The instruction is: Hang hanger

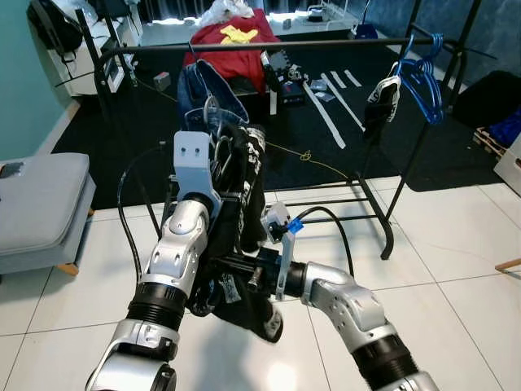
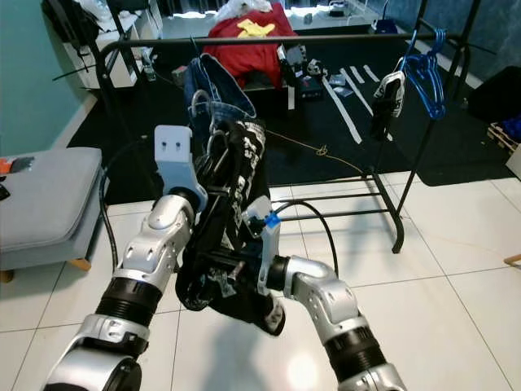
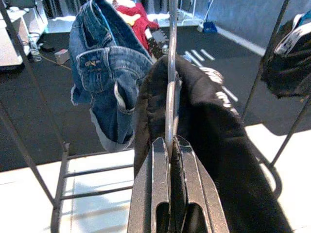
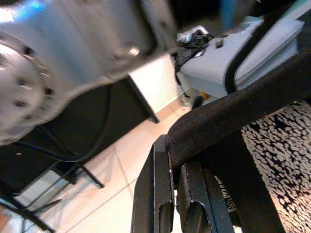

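**A:** Where do you stand with the hanger?

**B:** You have it in hand but not on the rail yet. Your left gripper (image 3: 170, 160) is clamped on the metal hanger (image 3: 171, 73), its fingers pressed together on the wire just below the hook. A black garment (image 1: 244, 212) with white print is draped over it and hangs down in front of you, above the white tiled floor (image 1: 456, 269).

**A:** And the right arm?

**B:** Your right gripper (image 4: 172, 170) is lower down, closed on a fold of the same black garment. It looks as if you are steadying the cloth with it.

**A:** How close is the rack?

**B:** The black clothes rack (image 1: 391, 204) stands just ahead. Its top rail (image 1: 326, 43) runs left to right, farther and higher than the hook. Blue denim jeans (image 3: 104, 63) already hang on the rail right beside the hanger, and blue hangers (image 1: 423, 73) sit at the rail's right end.

**A:** So what is left?

**B:** By my judgement, the main part: raise the hook over the rail, set it down on a free stretch, then let go with both grippers.
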You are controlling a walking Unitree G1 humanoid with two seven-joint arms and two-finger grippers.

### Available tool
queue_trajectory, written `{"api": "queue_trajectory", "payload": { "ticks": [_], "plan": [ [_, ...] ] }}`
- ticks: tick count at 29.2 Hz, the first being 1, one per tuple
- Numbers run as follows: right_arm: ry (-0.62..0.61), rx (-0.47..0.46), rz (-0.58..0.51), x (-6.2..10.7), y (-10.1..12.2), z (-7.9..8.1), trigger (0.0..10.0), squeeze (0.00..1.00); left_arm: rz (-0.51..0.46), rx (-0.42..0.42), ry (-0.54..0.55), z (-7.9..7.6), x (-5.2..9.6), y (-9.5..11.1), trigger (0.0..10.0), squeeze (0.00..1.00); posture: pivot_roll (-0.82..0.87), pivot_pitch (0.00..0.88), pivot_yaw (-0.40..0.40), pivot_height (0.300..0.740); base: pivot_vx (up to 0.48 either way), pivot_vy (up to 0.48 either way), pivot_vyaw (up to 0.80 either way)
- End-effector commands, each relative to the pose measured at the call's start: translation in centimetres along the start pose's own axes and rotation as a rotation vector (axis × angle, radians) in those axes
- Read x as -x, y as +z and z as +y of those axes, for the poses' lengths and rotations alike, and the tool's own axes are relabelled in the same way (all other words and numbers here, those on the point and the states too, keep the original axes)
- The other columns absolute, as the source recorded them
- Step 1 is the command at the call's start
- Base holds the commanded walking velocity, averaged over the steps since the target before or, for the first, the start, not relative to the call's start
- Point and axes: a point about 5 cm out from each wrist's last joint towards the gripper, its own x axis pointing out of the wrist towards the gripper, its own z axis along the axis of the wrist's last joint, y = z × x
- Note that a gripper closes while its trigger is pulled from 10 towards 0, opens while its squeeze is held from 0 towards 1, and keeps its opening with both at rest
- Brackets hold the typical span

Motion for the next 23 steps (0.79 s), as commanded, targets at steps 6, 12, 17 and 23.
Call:
{"api": "queue_trajectory", "payload": {
  "ticks": [6, 12, 17, 23],
  "plan": [
    [0.223, -0.075, 0.04, -1.0, 0.0, 3.0, 0.0, 0.0, -0.111, -0.055, -0.01, -0.9, -0.4, 1.6, 0.0, 0.0, 0.04, 0.092, 0.068, 0.74, 0.0, 0.0, 0.0],
    [0.243, -0.086, 0.052, -1.0, 0.0, 3.3, 0.0, 0.0, -0.12, -0.057, -0.019, -1.2, -0.5, 1.6, 0.0, 0.0, 0.05, 0.092, 0.065, 0.74, 0.0, 0.0, 0.0],
    [0.221, -0.1, -0.04, -1.4, 1.4, 3.2, 0.0, 0.0, -0.122, -0.081, -0.108, -2.6, -0.1, 1.0, 0.0, 0.0, 0.04, 0.092, 0.068, 0.74, 0.0, 0.0, 0.0],
    [0.111, -0.121, -0.174, -1.6, 3.2, 2.1, 0.0, 0.0, -0.13, -0.127, -0.199, -3.9, 0.7, 0.6, 0.0, 0.0, 0.05, 0.092, 0.068, 0.74, 0.0, 0.0, 0.0]
  ]
}}
